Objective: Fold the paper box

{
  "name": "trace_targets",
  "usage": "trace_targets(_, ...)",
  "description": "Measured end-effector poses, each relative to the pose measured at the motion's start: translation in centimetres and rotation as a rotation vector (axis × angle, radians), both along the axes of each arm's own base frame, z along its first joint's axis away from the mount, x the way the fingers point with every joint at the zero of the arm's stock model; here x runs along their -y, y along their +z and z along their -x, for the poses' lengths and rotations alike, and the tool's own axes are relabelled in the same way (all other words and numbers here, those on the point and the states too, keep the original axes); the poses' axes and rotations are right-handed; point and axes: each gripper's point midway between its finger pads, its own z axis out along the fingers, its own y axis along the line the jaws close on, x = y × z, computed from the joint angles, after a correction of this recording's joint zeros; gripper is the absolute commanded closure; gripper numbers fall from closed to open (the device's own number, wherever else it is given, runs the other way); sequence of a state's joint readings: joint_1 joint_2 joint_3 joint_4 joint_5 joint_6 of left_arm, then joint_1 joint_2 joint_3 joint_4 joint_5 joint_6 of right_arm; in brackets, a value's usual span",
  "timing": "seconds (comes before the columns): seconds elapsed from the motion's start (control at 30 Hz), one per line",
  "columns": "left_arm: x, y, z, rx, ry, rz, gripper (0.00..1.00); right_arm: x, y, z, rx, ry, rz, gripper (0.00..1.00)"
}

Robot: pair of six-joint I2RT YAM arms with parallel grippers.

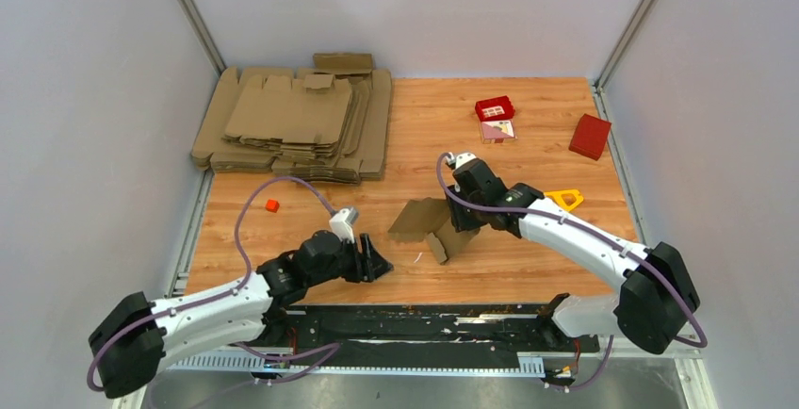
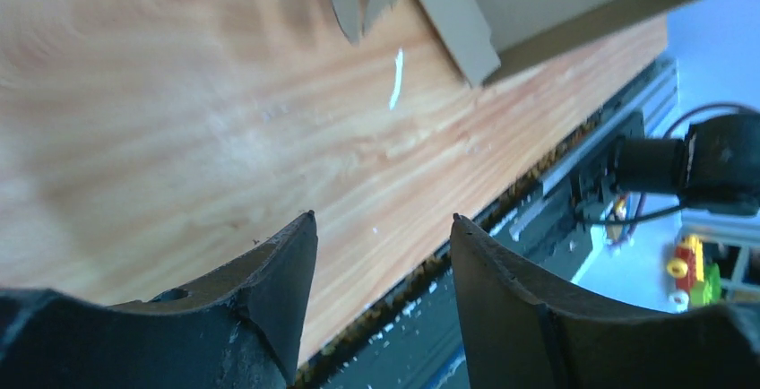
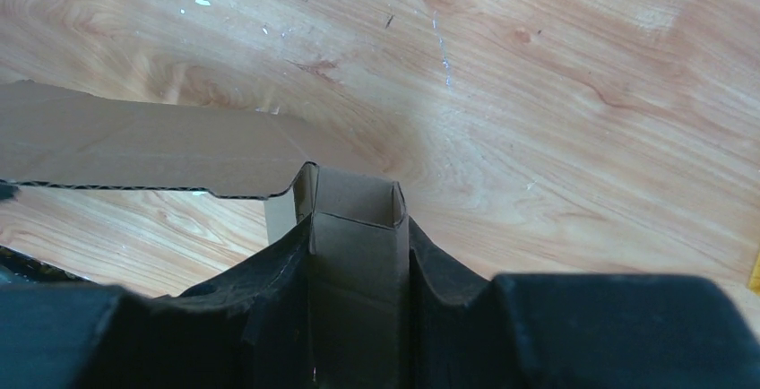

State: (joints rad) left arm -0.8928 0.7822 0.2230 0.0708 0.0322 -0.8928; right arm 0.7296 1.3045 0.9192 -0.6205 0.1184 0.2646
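the paper box (image 1: 426,221) lies on the table (image 1: 528,107) a little toward the near edge and about midway between the left and right edges, just ahead of the two arms. it is only partly formed: a broad flap lies flat to the left, while a narrow folded section stands up at its right side. in the right wrist view that section is a small open-ended sleeve of brown card. the right pincer (image 1: 465,222) is clenched on this sleeve, one black finger (image 3: 269,272) pressed against each side wall.

the left pincer (image 1: 378,263) sits low over the table near its near edge, just left of the paper box and not touching it. its jaws are spread apart with nothing between them, bare wood and the table's dark near edge showing in the gap. a corner tab of the box shows beyond them at the top of the left wrist view.

a pile of flat cardboard blanks (image 1: 292,122) fills the far left corner. a small red block (image 1: 271,205) lies near the left edge. toward the far right are a red tray (image 1: 495,107), a pale card (image 1: 497,130) just beside it, and a red box (image 1: 590,136) by the right edge. a yellow triangle (image 1: 563,199) lies beside the right arm.
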Motion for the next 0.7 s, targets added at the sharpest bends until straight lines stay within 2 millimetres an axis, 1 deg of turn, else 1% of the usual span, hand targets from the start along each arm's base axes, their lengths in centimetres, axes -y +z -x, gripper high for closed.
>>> trace_targets(0.03, 0.3, -0.8, 0.8, -0.035, -0.011, -0.005, 0.39, 0.0, -0.1, 0.1, -0.001, -0.007, -0.007, 0.67)
trace_targets(0.07, 0.8, -1.1, 1.4, -0.055, -0.022, 0.001, 0.39, 0.0, -0.2, 0.1, -0.005, -0.015, -0.013, 0.67)
trace_targets(0.13, 2.0, -0.7, 2.0, -0.067, -0.035, 0.038, 0.42, 0.0, -0.6, 0.3, -0.013, -0.028, -0.022, 0.67)
trace_targets(0.2, 3.0, -0.4, 2.1, -0.070, -0.035, 0.064, 0.44, 0.2, -1.1, 0.5, -0.021, -0.047, -0.031, 0.67)
trace_targets(0.4, 4.9, -1.9, 1.6, -0.113, -0.007, 0.049, 0.47, 1.7, -2.4, 1.5, -0.041, -0.114, -0.061, 0.67)
trace_targets(0.53, 5.7, -2.3, 0.8, -0.125, 0.030, 0.054, 0.48, 2.3, -2.3, 1.9, -0.027, -0.140, -0.098, 0.66)
trace_targets(0.7, 6.7, -2.6, -0.2, -0.125, 0.055, 0.036, 0.48, 2.4, -2.1, 2.1, -0.004, -0.144, -0.133, 0.67)
